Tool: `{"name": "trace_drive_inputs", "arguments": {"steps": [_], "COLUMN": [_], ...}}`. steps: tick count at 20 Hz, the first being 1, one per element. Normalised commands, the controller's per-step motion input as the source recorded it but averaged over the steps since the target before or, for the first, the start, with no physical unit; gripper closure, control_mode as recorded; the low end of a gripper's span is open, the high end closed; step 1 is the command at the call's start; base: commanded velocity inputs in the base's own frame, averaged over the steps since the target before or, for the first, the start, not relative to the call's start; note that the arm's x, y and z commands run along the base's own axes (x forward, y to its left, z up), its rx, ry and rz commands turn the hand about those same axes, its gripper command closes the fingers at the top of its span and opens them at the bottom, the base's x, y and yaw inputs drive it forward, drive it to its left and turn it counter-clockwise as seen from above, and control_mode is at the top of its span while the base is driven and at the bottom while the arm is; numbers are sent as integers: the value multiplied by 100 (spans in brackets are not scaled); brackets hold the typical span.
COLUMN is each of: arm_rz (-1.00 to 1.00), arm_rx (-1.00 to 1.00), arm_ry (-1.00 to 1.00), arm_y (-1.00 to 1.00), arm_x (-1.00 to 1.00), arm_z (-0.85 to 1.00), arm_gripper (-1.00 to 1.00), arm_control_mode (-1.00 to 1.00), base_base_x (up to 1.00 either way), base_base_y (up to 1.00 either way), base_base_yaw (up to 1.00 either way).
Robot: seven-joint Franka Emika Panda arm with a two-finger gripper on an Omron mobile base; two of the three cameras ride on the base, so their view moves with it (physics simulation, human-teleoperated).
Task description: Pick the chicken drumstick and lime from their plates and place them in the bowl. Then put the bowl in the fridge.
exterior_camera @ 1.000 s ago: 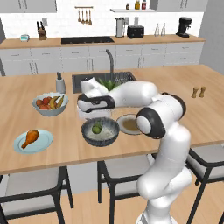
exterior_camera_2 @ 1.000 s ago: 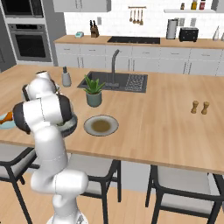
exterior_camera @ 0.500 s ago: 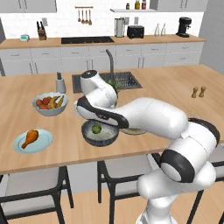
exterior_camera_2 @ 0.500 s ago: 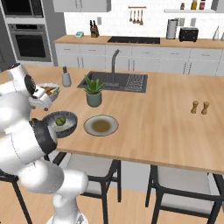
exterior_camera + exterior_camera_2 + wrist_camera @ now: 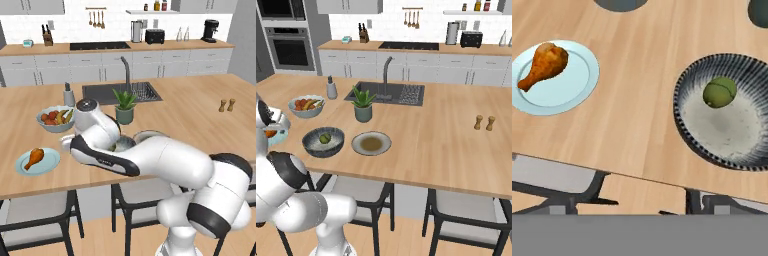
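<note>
The chicken drumstick lies on the light blue plate, at the counter's left front in the left base view, drumstick on plate. The lime rests inside the dark grey bowl; the right base view shows the lime in the bowl. The grey-rimmed plate beside the bowl holds nothing. My gripper hovers between bowl and blue plate, above the counter's front edge, open and holding nothing. The fridge is out of view.
A pale bowl of mixed fruit stands behind the blue plate, a potted plant and sink further back. Salt and pepper shakers stand far right. Dark chairs sit under the counter's front edge.
My arm has swung left from over the bowl toward the light blue plate. The lime stays in the bowl and the drumstick has not moved.
</note>
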Motion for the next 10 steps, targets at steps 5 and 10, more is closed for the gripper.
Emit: {"name": "trace_drive_inputs", "arguments": {"steps": [5,10], "arm_rz": [6,4], "arm_rx": [6,3], "arm_ry": [-11,0], "arm_y": [100,100], "arm_x": [57,41], "arm_z": [-6,1], "arm_gripper": [-100,-100], "arm_control_mode": [-100,-100], "base_base_x": [0,0], "base_base_y": [0,0], "base_base_yaw": [0,0]}}
